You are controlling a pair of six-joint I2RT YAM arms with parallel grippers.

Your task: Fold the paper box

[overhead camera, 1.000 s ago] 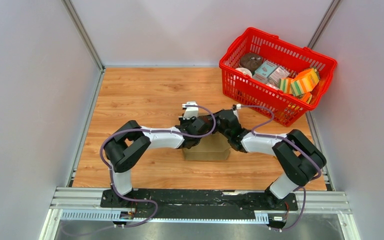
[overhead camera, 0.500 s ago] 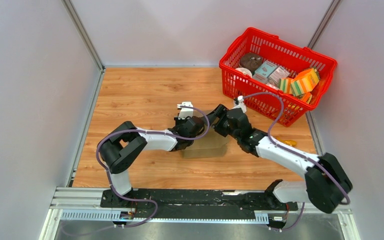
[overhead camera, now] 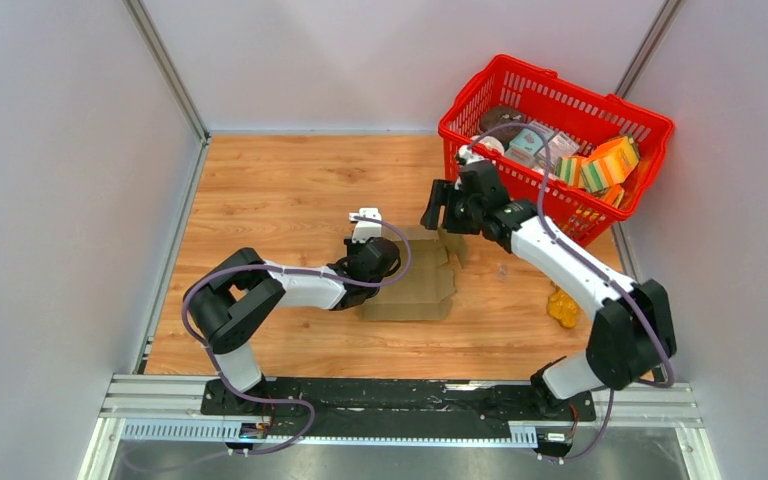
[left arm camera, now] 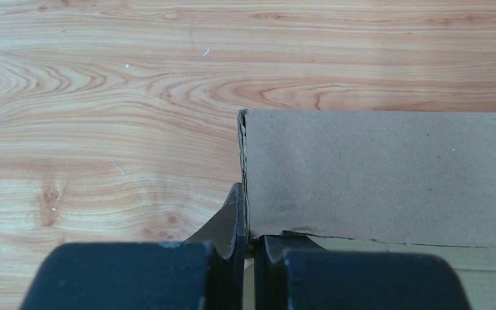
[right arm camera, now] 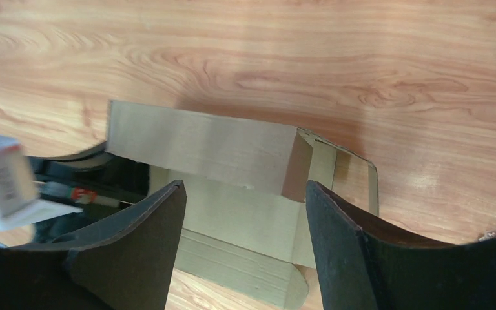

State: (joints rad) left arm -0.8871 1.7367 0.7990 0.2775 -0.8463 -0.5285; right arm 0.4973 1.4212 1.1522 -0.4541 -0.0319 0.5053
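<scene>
The left gripper (left arm camera: pixel 248 226) lies low over the wooden worktop (overhead camera: pixel 260 190). Its jaws are pinched together on the lower corner of one raised wall of the plain brown cardboard paper box (overhead camera: pixel 415 290). The box sits near the middle of the worktop, a little toward the near edge. It is only partly formed: one long wall stands up, an end flap is bent beside it, and the other panels lie flat.

The board looks light and thin, stiff across its panels but ready to hinge at the creases. It would probably slide on the smooth wood if pushed without a hold, and a hard pinch could dent it. The free edges of the flat flaps, close to their fold lines, seem the best places to grip.

The right gripper (right arm camera: pixel 244 194) hovers above the box's far side with its jaws wide apart, holding nothing.

Further right, a small orange-yellow object (overhead camera: pixel 563 307) lies near the worktop's right edge, well apart from the box. A red plastic mesh basket (overhead camera: pixel 520 185) fills the far right corner and holds colourful printed packages (overhead camera: pixel 605 165). It stands close behind the right arm's reach, though nothing lies on the box itself.
</scene>
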